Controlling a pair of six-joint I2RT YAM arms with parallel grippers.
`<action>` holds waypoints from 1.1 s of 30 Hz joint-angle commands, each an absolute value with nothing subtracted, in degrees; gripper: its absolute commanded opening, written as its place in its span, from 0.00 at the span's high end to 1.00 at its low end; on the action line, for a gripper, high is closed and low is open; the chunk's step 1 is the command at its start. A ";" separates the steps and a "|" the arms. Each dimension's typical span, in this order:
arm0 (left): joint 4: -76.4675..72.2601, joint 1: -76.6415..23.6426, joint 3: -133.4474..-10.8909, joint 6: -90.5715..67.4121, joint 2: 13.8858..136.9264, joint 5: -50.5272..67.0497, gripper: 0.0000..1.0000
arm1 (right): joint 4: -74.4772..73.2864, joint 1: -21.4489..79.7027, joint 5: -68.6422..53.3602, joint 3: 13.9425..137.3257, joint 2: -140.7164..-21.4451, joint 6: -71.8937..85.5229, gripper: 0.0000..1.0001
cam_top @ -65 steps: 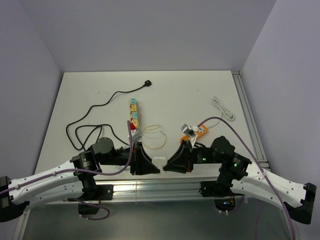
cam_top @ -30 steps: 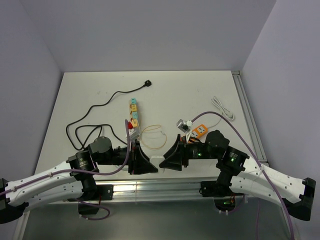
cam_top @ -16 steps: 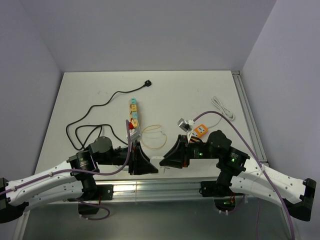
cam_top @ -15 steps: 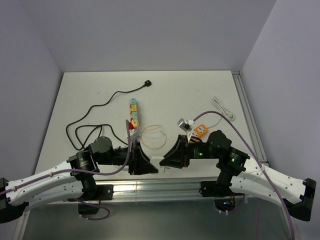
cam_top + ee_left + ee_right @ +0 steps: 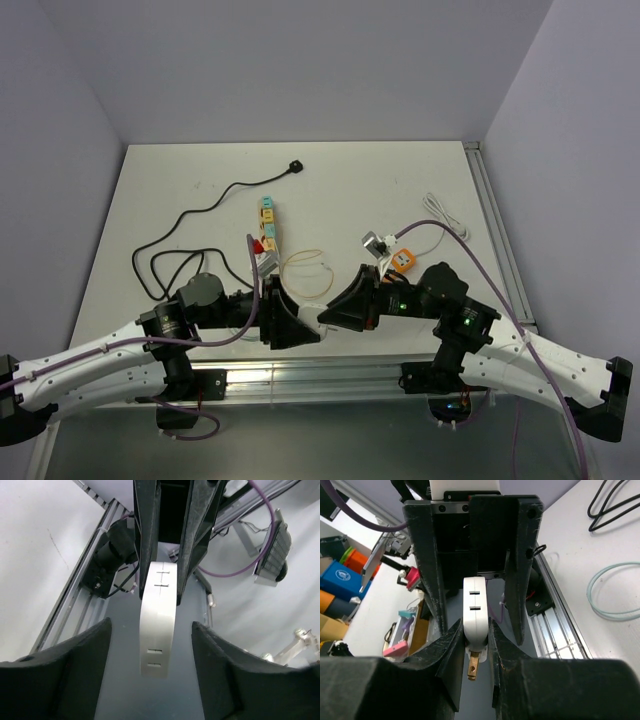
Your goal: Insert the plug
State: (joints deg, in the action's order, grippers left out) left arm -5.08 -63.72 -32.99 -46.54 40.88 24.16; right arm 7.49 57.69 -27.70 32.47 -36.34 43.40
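Two hands meet above the middle of the surface's near edge, with the white plug between them. The right hand is closed on the plug's flat sides. The left hand stands wide open around the plug's other end, and its fingers appear to be clear of it. A brass prong shows at the end nearest the right wrist.

The plug looks like a light, rigid moulded body with smooth faces, so it could twist or slide under a weak pinch. The flat sides of the body are the place to hold it, away from the prong, which could probably bend if knocked. With the prong facing back toward the wrist, I judge the plug needs turning before it can go in.

The power strip, with its coloured sockets, lies near the middle of the surface. A black cable snakes from the left side toward the far edge. A pale loop lies beside the strip, and a white cable sits near the right edge. The surface is white and matt, with a metal rail along its right edge. Plain pale walls close in three sides.
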 commanded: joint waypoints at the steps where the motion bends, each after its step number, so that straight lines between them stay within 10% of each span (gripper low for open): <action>1: -9.67 -63.63 -32.52 -47.55 41.04 22.24 0.42 | 12.12 58.27 -25.32 32.35 -34.89 44.64 1.00; 5: -9.23 -63.63 -32.69 -47.29 41.48 22.50 0.97 | 11.69 58.36 -25.66 32.52 -34.19 44.47 1.00; 13: -7.21 -63.63 -32.61 -46.58 41.40 23.64 1.00 | 6.42 58.36 -25.66 35.59 -33.40 42.19 0.56; 20: -7.56 -63.63 -32.43 -46.67 41.40 24.52 1.00 | 6.94 58.36 -27.42 36.39 -35.77 42.10 0.51; 26: -8.61 -63.63 -32.26 -46.41 41.48 26.54 1.00 | 6.33 58.36 -26.63 37.26 -36.91 41.57 0.63; 29: -8.26 -63.63 -32.34 -46.06 41.57 26.81 1.00 | 5.28 58.36 -25.49 37.79 -37.61 41.40 1.00; 33: -7.82 -63.63 -32.43 -45.97 41.92 26.99 0.98 | 4.74 58.36 -24.78 37.88 -37.79 41.48 1.00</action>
State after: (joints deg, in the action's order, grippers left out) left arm -7.73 -63.77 -32.27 -47.37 41.45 26.85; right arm 3.42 58.22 -26.63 34.98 -37.36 41.45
